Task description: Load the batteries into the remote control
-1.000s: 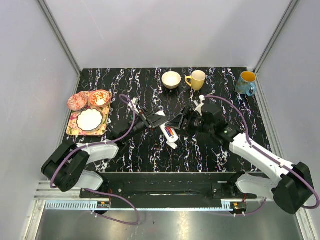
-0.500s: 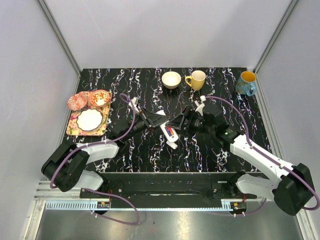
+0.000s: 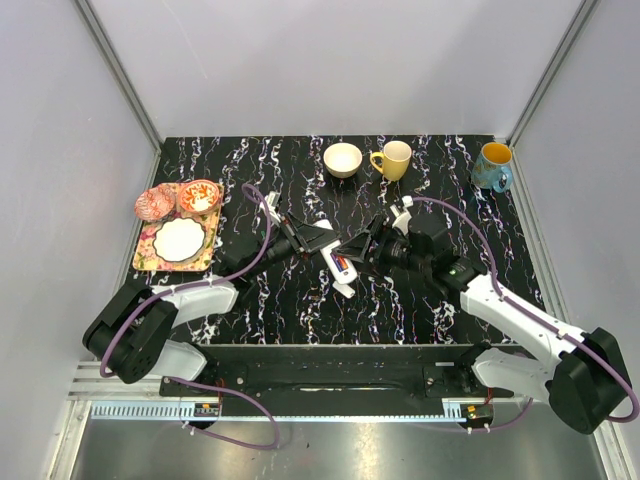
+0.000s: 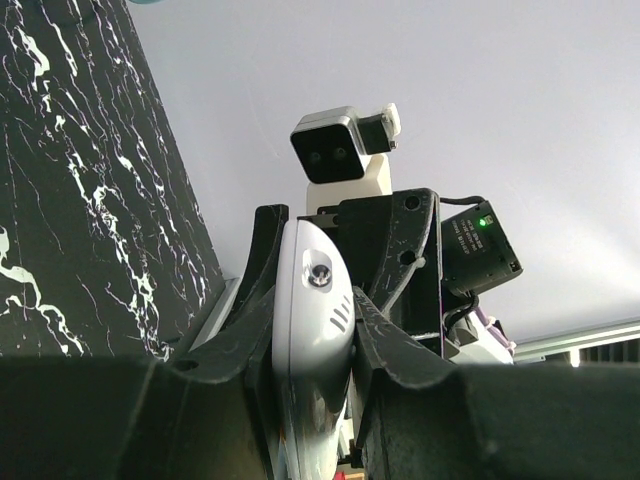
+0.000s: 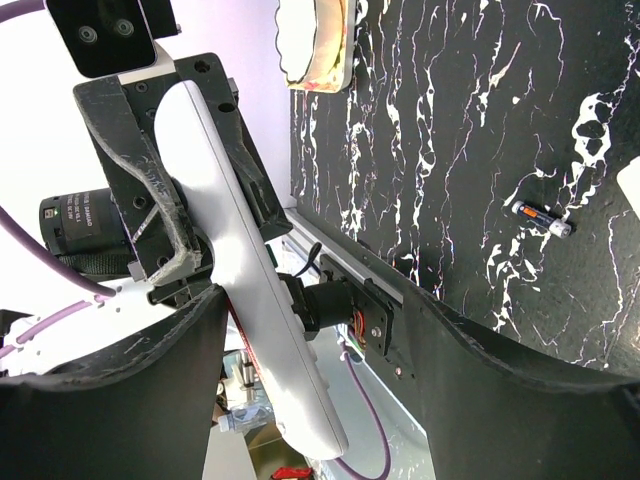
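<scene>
The white remote control (image 3: 336, 264) is held off the table, tilted. My left gripper (image 3: 318, 241) is shut on its upper end. In the left wrist view the remote (image 4: 310, 330) is clamped between both black fingers. A red and bluish battery (image 3: 341, 265) shows in the remote's open back. My right gripper (image 3: 356, 250) is open, with the remote's lower part (image 5: 262, 330) between its fingers, close to the left finger (image 5: 150, 400). Another battery (image 5: 543, 220), dark with an orange end, lies loose on the black marbled table.
A cream bowl (image 3: 343, 159), a yellow mug (image 3: 394, 159) and a blue mug (image 3: 493, 165) stand along the far edge. A patterned tray (image 3: 150, 262) with a white plate and small dishes sits at the left.
My right gripper has hardly moved; its open fingers still straddle the remote. My left gripper has stayed in place with the remote.
</scene>
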Available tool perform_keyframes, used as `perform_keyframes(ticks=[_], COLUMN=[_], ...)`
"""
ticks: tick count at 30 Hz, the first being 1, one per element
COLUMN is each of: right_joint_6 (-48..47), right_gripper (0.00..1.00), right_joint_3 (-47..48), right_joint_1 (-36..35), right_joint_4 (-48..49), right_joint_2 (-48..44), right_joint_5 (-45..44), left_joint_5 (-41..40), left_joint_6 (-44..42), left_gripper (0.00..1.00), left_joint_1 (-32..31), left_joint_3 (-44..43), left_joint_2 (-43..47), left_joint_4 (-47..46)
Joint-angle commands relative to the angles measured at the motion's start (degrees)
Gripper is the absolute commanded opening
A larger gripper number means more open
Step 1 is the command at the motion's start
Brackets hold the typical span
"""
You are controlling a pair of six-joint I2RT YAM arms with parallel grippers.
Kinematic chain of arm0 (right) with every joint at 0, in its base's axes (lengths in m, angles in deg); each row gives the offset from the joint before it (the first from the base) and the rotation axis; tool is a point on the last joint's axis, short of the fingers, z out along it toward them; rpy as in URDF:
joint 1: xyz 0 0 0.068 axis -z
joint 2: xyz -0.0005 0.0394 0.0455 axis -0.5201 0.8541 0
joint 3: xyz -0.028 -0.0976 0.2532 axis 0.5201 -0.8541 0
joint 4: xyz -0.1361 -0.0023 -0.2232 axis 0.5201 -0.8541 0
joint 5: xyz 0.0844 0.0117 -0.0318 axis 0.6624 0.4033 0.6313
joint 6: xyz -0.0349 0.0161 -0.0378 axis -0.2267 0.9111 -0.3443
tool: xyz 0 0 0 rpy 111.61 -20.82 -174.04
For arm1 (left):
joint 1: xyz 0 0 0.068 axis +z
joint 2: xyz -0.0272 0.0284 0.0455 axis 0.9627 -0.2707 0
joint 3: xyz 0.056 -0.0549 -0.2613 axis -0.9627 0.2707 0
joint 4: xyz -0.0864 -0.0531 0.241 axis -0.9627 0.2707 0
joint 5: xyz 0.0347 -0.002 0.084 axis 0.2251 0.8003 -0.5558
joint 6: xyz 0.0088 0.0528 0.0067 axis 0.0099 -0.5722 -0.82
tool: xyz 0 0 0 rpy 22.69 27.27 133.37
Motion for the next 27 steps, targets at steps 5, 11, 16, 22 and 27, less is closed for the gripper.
perform_keyframes(ticks=[5, 11, 16, 22, 27], right_joint_6=[-1.89, -2.94, -5.49, -12.08, -23.41], right_gripper=[0.74, 0.86, 0.89, 0.91, 0.9], right_joint_3=[-3.2, 1.79, 8.82, 17.52, 19.66], right_joint_1=[-0.05, 0.3, 1.44, 2.68, 2.76], right_joint_4=[-5.06, -5.67, -7.69, -14.71, -25.53], right_joint_2=[0.63, -0.51, 0.1, -1.04, -5.08], right_joint_5=[2.22, 0.38, -0.15, -1.11, -9.19], left_joint_5=[-1.59, -0.8, -1.07, -1.51, 0.33], left_joint_6=[2.62, -1.42, -2.48, -3.1, -1.26], left_gripper=[0.0, 0.0, 0.0, 0.0, 0.0], left_joint_1=[0.95, 0.95, 0.95, 1.12, 2.7], left_joint_3=[-6.11, -4.02, 0.73, 2.67, 4.43], left_joint_2=[3.22, 3.57, 3.05, 2.43, 2.16], left_joint_4=[-9.27, -2.69, -1.8, -2.06, -5.22])
